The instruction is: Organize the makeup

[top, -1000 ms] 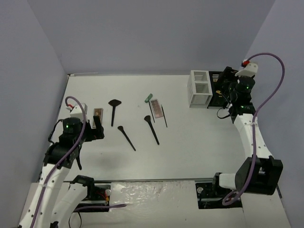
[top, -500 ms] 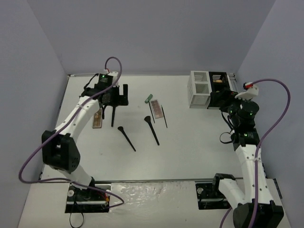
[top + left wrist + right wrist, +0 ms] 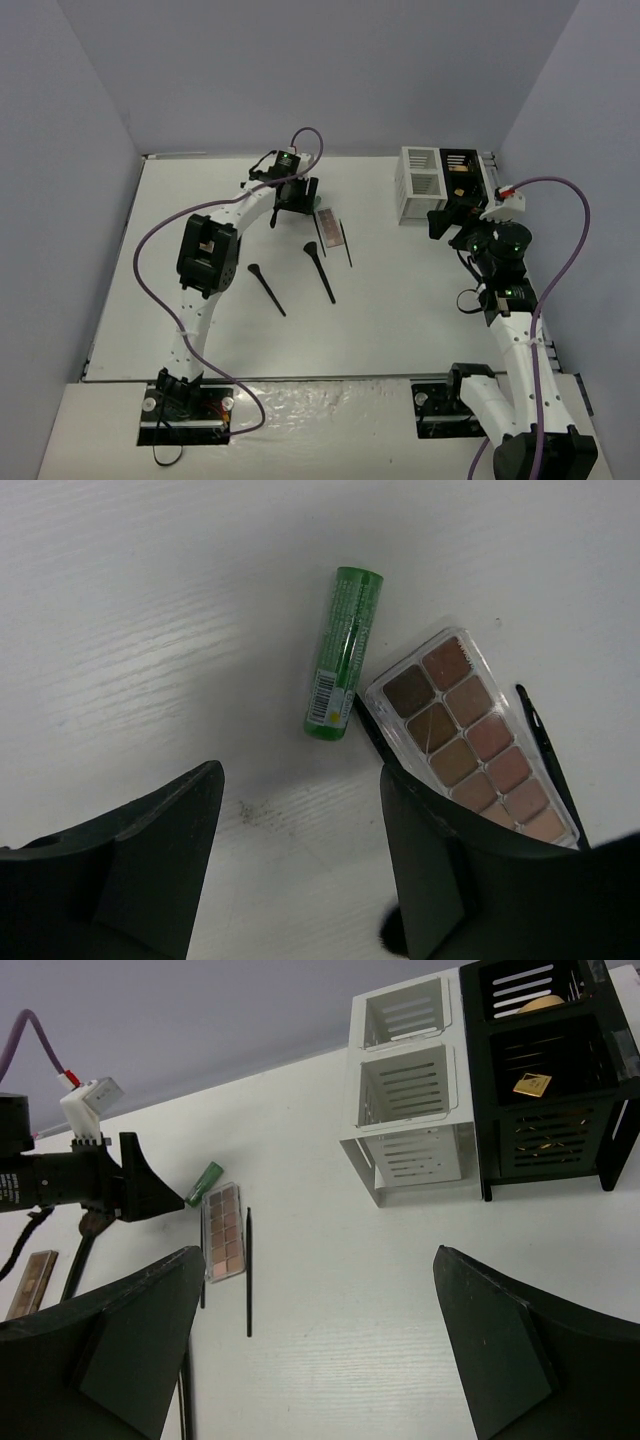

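Observation:
My left gripper (image 3: 296,197) is open and empty, low over the table at the far middle. In the left wrist view a green tube (image 3: 343,652) lies just ahead of the left gripper (image 3: 300,780). A clear palette of pink-brown shades (image 3: 470,735) lies to its right, partly behind the right finger (image 3: 430,860), with a thin black brush (image 3: 545,745) beside it. The palette also shows in the top view (image 3: 328,227). Two black long-handled brushes (image 3: 320,268) (image 3: 266,288) lie mid-table. My right gripper (image 3: 446,220) is open and empty near the organizers.
A white slatted organizer (image 3: 410,1090) and a black one (image 3: 545,1070) stand at the back right; the black one holds a gold item (image 3: 531,1084) and a beige sponge (image 3: 540,1002). A second palette (image 3: 30,1283) lies left of the left gripper. Grey walls enclose the table.

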